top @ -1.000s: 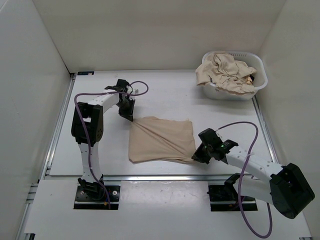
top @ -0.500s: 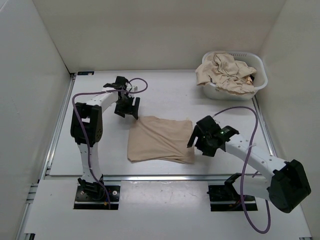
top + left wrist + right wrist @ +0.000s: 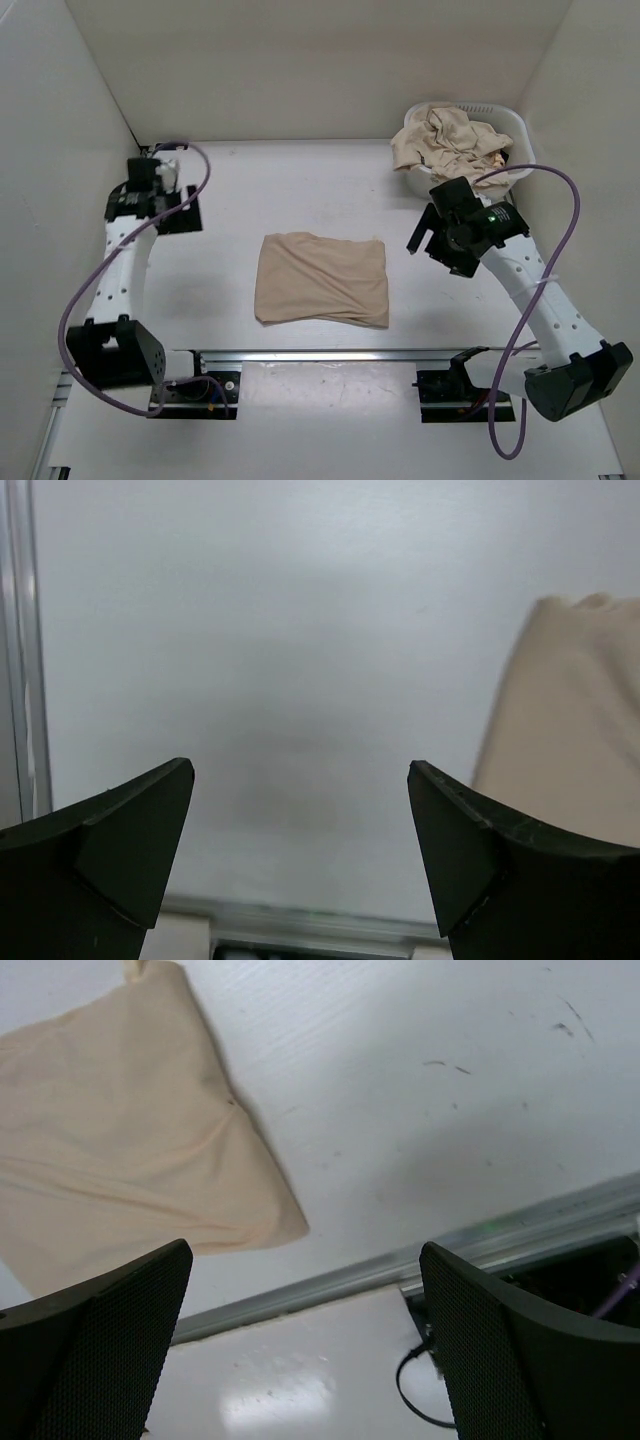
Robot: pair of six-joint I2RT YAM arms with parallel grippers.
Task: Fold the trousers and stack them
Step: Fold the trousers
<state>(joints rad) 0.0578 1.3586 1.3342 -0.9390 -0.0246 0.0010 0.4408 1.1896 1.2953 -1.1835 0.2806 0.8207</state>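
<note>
The trousers (image 3: 322, 279) lie folded into a beige rectangle in the middle of the table, touched by neither arm. They also show at the right edge of the left wrist view (image 3: 575, 710) and in the upper left of the right wrist view (image 3: 110, 1140). My left gripper (image 3: 180, 215) hangs open and empty over the table's left side, well left of the cloth; its jaws (image 3: 300, 780) stand wide apart. My right gripper (image 3: 435, 250) hovers open and empty to the right of the cloth, its jaws (image 3: 305, 1255) spread wide.
A white slotted basket (image 3: 520, 125) stands at the back right, heaped with more beige cloth (image 3: 445, 140). A metal rail (image 3: 330, 353) runs along the table's near edge, also seen in the right wrist view (image 3: 400, 1265). White walls close in the table's sides and back.
Both grippers opened and let go of the cloth's corners. The left arm swung away to the far left and the right arm rose toward the basket. The trousers settled flat.
</note>
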